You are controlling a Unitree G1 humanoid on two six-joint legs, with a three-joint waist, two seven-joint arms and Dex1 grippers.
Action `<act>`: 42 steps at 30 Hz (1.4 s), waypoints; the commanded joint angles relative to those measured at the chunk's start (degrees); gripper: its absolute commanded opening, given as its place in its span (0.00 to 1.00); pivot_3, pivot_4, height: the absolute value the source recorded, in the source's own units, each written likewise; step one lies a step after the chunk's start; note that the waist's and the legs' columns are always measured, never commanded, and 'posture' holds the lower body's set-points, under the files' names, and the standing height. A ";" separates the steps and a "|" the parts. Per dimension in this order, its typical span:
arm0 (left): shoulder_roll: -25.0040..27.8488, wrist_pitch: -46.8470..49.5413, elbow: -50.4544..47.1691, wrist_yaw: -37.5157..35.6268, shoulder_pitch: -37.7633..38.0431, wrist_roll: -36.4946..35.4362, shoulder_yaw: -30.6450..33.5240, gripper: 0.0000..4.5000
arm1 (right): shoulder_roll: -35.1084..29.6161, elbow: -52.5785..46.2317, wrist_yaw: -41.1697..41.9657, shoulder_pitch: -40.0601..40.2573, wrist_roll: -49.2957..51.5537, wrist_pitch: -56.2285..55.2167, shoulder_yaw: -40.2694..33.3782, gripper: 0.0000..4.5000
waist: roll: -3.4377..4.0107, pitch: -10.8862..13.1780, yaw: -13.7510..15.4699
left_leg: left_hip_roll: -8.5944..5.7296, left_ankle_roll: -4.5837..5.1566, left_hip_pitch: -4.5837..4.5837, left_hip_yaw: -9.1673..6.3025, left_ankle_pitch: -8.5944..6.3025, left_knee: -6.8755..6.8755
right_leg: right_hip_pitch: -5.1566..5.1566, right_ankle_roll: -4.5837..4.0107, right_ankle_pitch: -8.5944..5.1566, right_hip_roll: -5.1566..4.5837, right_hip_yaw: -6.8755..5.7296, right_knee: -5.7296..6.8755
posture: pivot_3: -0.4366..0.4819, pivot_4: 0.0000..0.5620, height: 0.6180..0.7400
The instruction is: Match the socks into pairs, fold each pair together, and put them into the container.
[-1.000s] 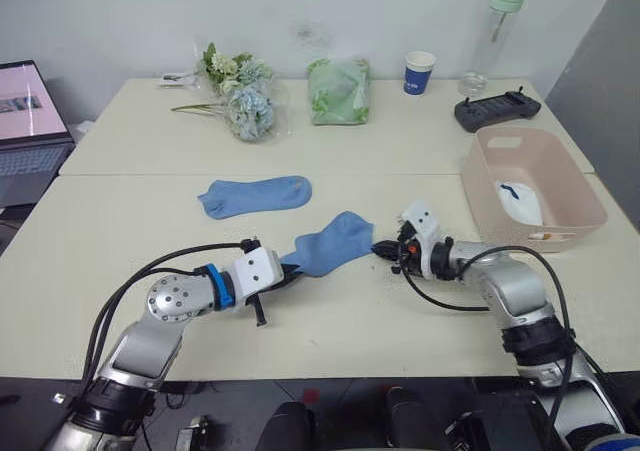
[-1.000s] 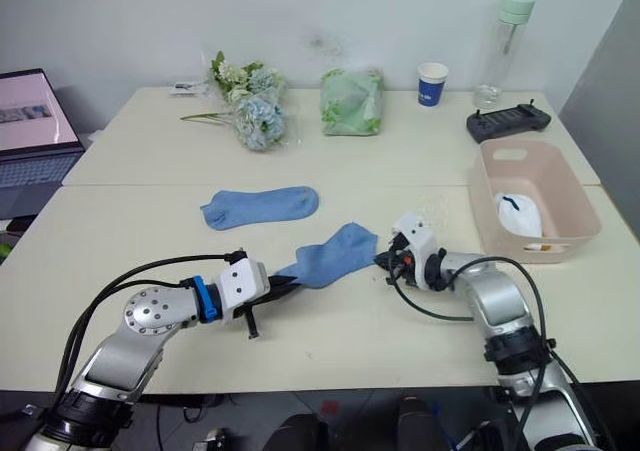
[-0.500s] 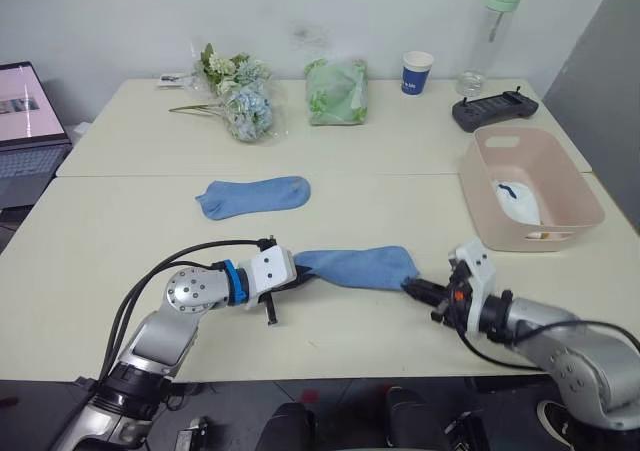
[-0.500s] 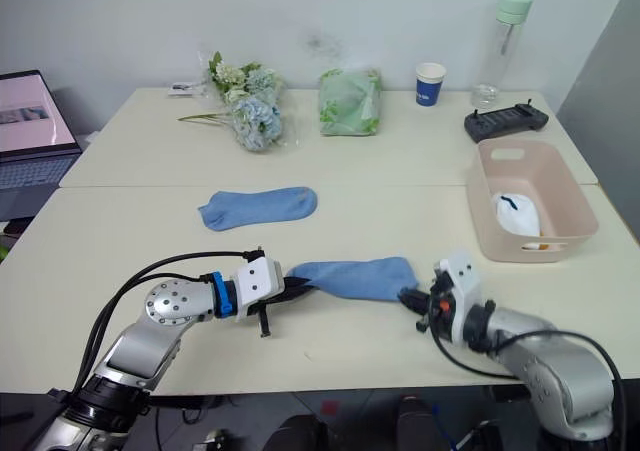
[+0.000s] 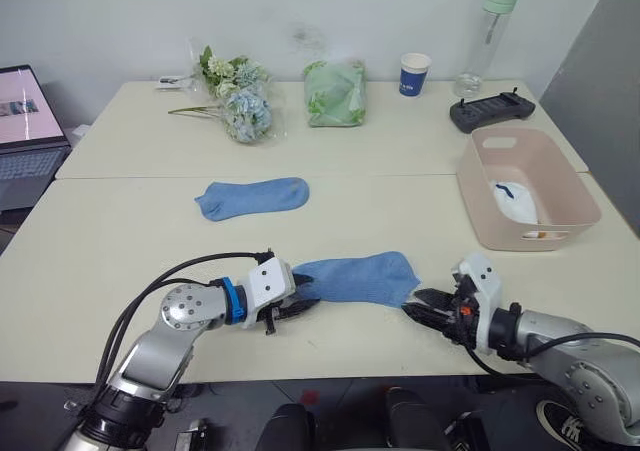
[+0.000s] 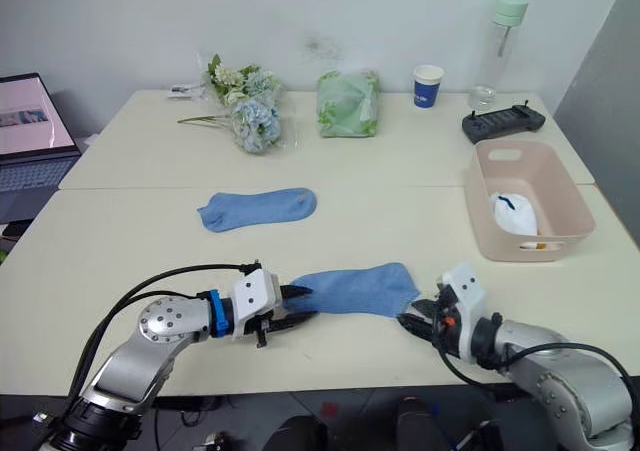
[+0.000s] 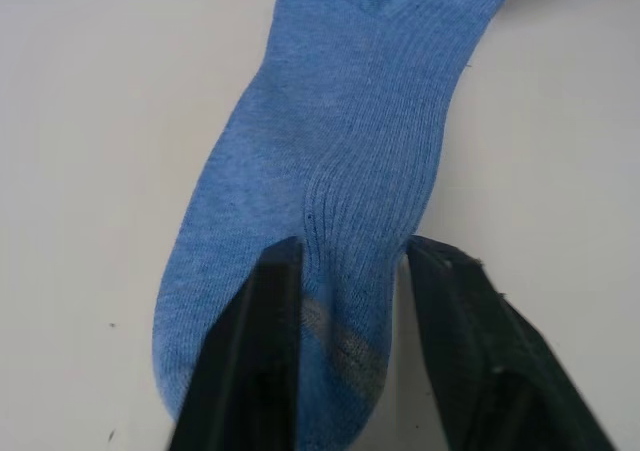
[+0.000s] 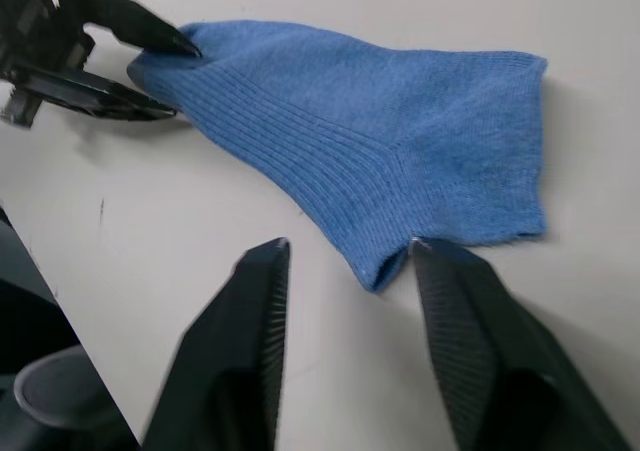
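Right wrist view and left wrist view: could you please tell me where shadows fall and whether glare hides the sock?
Right wrist view: the near blue sock casts a soft shadow on the table along its edge, and the left gripper casts a darker one beneath it; no glare. Left wrist view: even light, a faint shadow beside the sock, no glare.

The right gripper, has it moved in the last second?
Yes. The right gripper has pulled back from beside the pink container toward the table's near edge, and now sits open, just off the near blue sock.
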 commanded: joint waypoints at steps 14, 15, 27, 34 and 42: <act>2.82 -22.62 9.92 -10.53 -1.43 -2.82 4.36 0.70 | -12.57 24.52 29.62 -11.55 -24.58 -58.48 17.50 0.90 | -0.14 0.08 0.19 | 0.01 0.01 0.11 0.29 -0.01 0.04 | 0.22 0.00 -0.01 -0.02 -0.08 -0.11 | 0.48 0.27 1.00; 2.55 -23.00 10.76 -10.29 -2.12 -2.13 3.69 0.70 | -12.39 25.93 30.15 -12.44 -25.26 -59.74 18.10 0.90 | -0.14 0.09 0.17 | 0.01 0.01 0.10 0.29 -0.01 0.04 | 0.21 0.00 -0.01 -0.02 -0.07 -0.13 | 0.48 0.27 1.00; 2.17 -28.93 13.35 -9.26 -2.18 3.72 -1.42 0.57 | -10.29 29.95 34.36 -16.81 -28.18 -66.35 22.03 0.76 | -0.14 0.09 0.10 | 0.02 0.06 0.09 0.32 -0.04 0.04 | 0.15 0.01 -0.01 -0.03 -0.01 -0.08 | 0.48 0.27 1.00; 0.42 -25.15 15.31 -7.45 -4.50 5.75 -2.48 0.08 | -9.55 35.62 33.96 -19.72 -32.23 -65.83 23.72 0.22 | -0.14 0.09 0.12 | 0.00 0.06 0.09 0.32 -0.04 0.06 | 0.15 0.01 -0.01 -0.03 -0.02 -0.06 | 0.48 0.27 1.00; 0.98 -23.18 16.47 -8.39 -5.42 6.22 -3.35 0.00 | -10.05 38.44 35.30 -21.14 -34.18 -65.71 25.05 0.00 | -0.13 0.08 0.13 | 0.00 0.07 0.12 0.31 -0.04 0.08 | 0.18 0.00 0.00 -0.02 -0.01 -0.03 | 0.48 0.27 1.00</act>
